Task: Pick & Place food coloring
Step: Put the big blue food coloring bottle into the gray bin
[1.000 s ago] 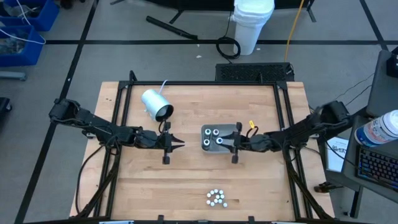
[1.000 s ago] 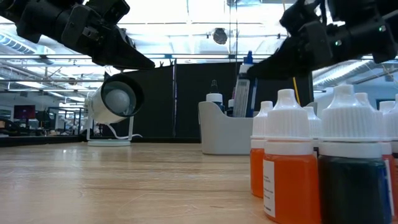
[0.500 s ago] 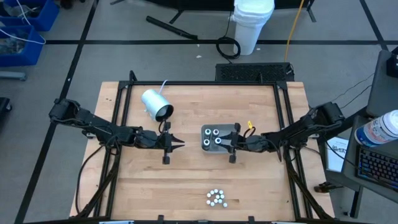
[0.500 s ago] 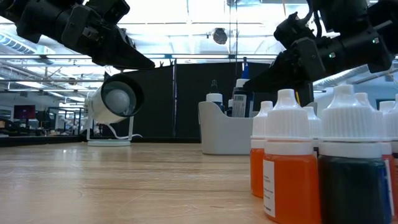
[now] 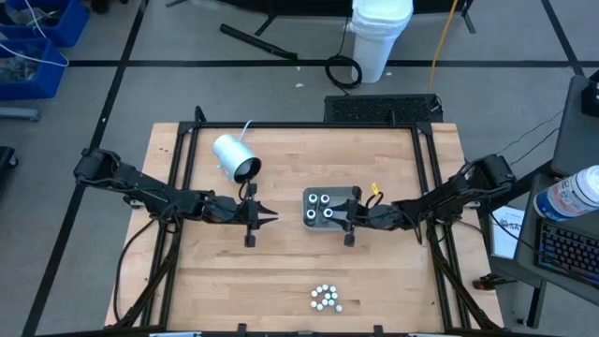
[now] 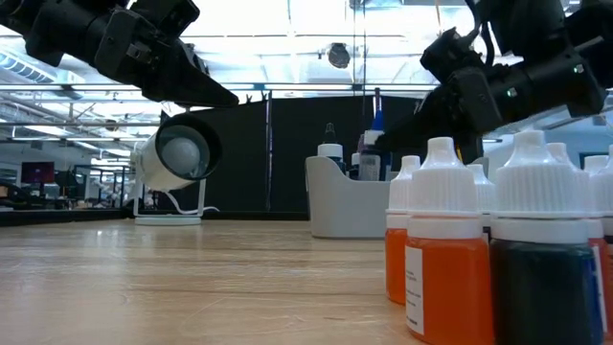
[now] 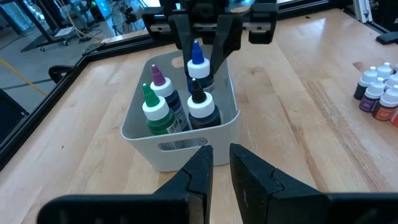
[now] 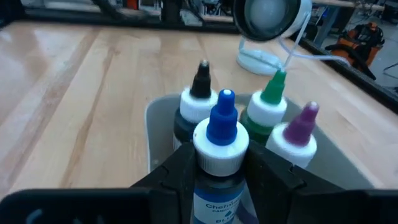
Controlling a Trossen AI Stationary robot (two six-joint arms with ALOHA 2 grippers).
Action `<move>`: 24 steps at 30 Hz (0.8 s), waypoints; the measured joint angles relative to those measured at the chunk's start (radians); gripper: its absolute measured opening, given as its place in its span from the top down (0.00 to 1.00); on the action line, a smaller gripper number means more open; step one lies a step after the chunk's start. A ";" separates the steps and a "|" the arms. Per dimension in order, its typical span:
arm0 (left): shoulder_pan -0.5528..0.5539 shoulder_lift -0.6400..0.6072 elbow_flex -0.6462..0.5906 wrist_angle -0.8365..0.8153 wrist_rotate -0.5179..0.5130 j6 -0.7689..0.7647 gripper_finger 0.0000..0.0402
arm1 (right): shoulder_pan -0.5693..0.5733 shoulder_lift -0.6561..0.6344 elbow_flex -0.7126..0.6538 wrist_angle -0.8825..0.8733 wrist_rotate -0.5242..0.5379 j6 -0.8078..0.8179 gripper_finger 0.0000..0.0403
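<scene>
Placing step: right end effector [image 8: 214, 163] pinches a blue-tipped food coloring bottle [image 8: 219, 149] over the grey tray [image 7: 163, 144], beside three bottles inside. Next move likely calls for lowering, then release. Left end effector [image 7: 221, 163] waits nearby, fingers slightly spread.

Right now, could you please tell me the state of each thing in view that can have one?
Right gripper: jaws shut on the blue-tipped bottle, over the tray.
Blue-tipped bottle: upright, held, partly inside the tray.
Left gripper: jaws slightly apart, empty, waiting beside the tray.
Grey tray: upright, holding three other bottles.
Green-tipped bottle, purple-tipped bottle, black-tipped bottle: upright in the tray.
Bottle cluster: standing at the table's near edge, not yet moved.
</scene>
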 joint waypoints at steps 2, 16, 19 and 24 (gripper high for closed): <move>0.000 0.000 0.000 0.000 0.000 0.000 0.84 | -0.003 0.012 0.000 0.020 0.001 0.005 0.72; 0.000 0.000 0.000 0.000 -0.010 0.002 0.84 | -0.031 0.126 0.001 0.136 0.002 0.016 0.71; 0.000 0.000 0.000 0.000 -0.010 0.001 0.84 | -0.031 0.132 0.001 0.144 0.002 0.011 0.71; 0.000 0.000 0.000 0.000 -0.010 0.001 0.84 | -0.031 0.131 0.001 0.142 0.001 0.011 0.66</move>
